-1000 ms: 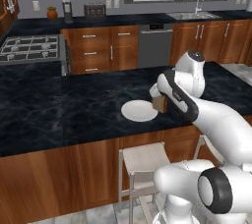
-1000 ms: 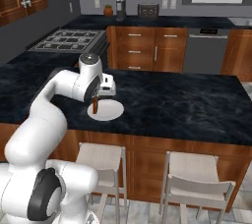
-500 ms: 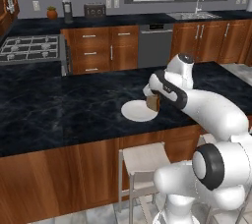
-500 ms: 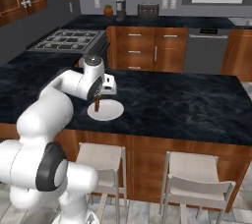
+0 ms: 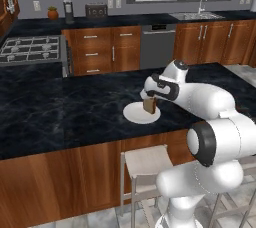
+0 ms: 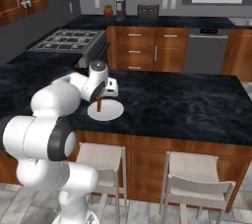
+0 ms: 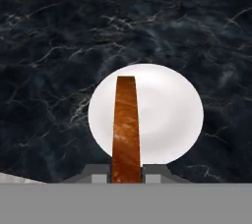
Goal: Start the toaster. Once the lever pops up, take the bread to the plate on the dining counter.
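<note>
Small square slice of bread (image 5: 149,105) with brown crust and lighter tan face, pinched edge-on in the dark two-finger gripper (image 7: 126,175) of the white arm; jaws pressed tight against the two flat faces, so the crust edge points down the hand view as a narrow orange-brown strip. Held upright, hanging directly over the small round flat white plate (image 5: 135,116); lower crust looks very near or just touching the plate surface, exact contact hard to tell.

Plate resting on the long black marbled stone table (image 5: 60,117) with reddish-brown wood base, near its front edge, above a pale stool (image 5: 145,164). Bread centred over the left half of the plate in the hand view, leaving white rim clear at left, right and top: likely placed so that the slice, once tipped or dropped, lands inside the rim rather than across it.

Vertical grip probably a carry-over from lifting out of a slot; suits a pull straight upward, less so a flat lay-down. Squat dark toaster (image 5: 95,10) standing far back on the rear counter by the wall, well apart from the plate, beside a tall coffee machine (image 5: 68,10).

Judged stage: delivery nearly finished, release remaining. Risk: slice toppling off-centre when freed.
</note>
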Controlling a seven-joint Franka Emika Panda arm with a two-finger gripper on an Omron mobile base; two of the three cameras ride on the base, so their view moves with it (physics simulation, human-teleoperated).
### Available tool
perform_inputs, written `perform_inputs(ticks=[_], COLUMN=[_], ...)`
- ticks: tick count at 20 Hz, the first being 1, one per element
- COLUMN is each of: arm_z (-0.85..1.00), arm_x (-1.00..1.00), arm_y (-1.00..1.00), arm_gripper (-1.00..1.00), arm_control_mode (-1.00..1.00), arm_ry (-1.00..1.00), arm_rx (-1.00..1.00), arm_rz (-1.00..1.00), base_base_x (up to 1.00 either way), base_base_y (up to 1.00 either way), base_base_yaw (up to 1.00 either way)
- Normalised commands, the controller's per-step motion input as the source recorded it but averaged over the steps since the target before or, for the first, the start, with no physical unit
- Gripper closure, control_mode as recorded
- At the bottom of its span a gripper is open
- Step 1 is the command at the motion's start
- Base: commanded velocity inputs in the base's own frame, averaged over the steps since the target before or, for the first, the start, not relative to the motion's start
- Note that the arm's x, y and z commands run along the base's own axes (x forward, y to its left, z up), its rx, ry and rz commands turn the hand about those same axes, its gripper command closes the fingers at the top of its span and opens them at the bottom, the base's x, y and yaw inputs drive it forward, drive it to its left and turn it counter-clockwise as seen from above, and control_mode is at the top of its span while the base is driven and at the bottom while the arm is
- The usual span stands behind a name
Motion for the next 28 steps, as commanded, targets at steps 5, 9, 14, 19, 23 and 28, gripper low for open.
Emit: perform_inputs(ticks=[5, 9, 14, 19, 23, 28], arm_z=[-0.34, -0.20, -0.23, -0.20, -0.15, -0.18], arm_x=[0.44, 0.41, 0.35, 0.19, 0.11, 0.09], arm_y=[0.01, 0.04, 0.07, 0.10, 0.07, 0.01], arm_gripper=[1.00, 1.00, 1.00, 1.00, 1.00, 1.00], arm_control_mode=[-1.00, -1.00, -1.00, -1.00, -1.00, -1.00], arm_ry=[0.00, 0.00, 0.00, 0.00, 0.00, 0.00], arm_rx=[0.02, 0.01, 0.00, 0.00, 0.00, 0.00], arm_rz=[0.00, 0.00, 0.00, 0.00, 0.00, 0.00], base_base_x=[0.00, 0.00, 0.00, 0.00, 0.00, 0.00], base_base_y=[0.00, 0.00, 0.00, 0.00, 0.00, 0.00], base_base_yaw=[0.00, 0.00, 0.00, 0.00, 0.00, 0.00])
